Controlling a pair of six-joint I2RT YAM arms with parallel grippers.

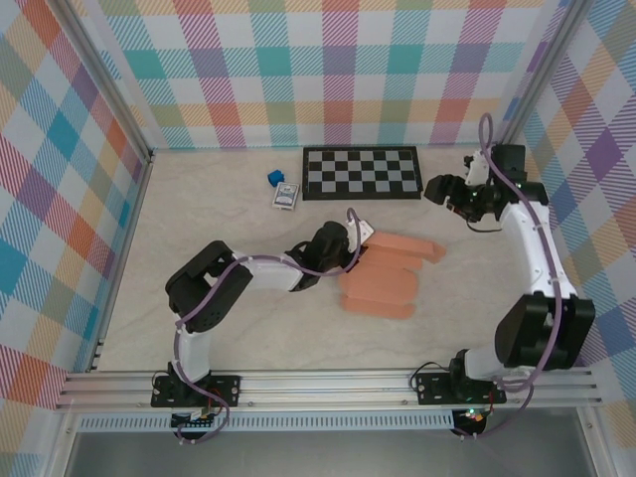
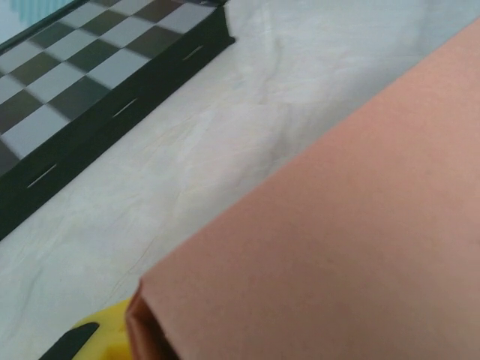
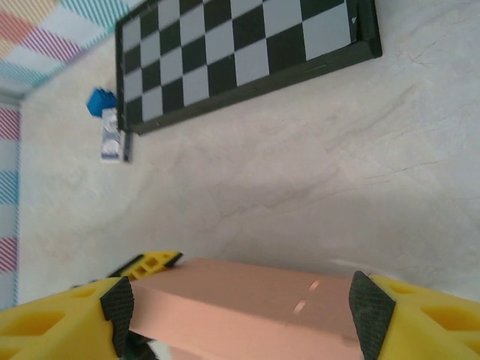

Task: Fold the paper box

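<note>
**Overhead view, read left to right.** The left end effector (image 1: 348,243) sits at the upper left edge of the paper box (image 1: 390,278). The box lies low on the surface (image 1: 219,219), at centre frame and slightly to the right.

In the left wrist view, one yellow finger (image 2: 94,341) shows at lower left, just beside the sheet's near edge. Whether the jaws pinch that edge cannot be told.

The right end effector (image 1: 444,189) hangs at upper right, beside the right end of the checkerboard (image 1: 362,172) and apart from the box. Its wrist view shows the jaws spread wide, with the box framed between the pads and not gripped.

**Handling (a judgement).** The box is thin salmon cardboard. It is probably light, stiff across its panels, yielding at the creases, and smooth enough to slide when pushed. It is best taken at a free flap edge, with one end effector pinning a panel while the other lifts.
</note>
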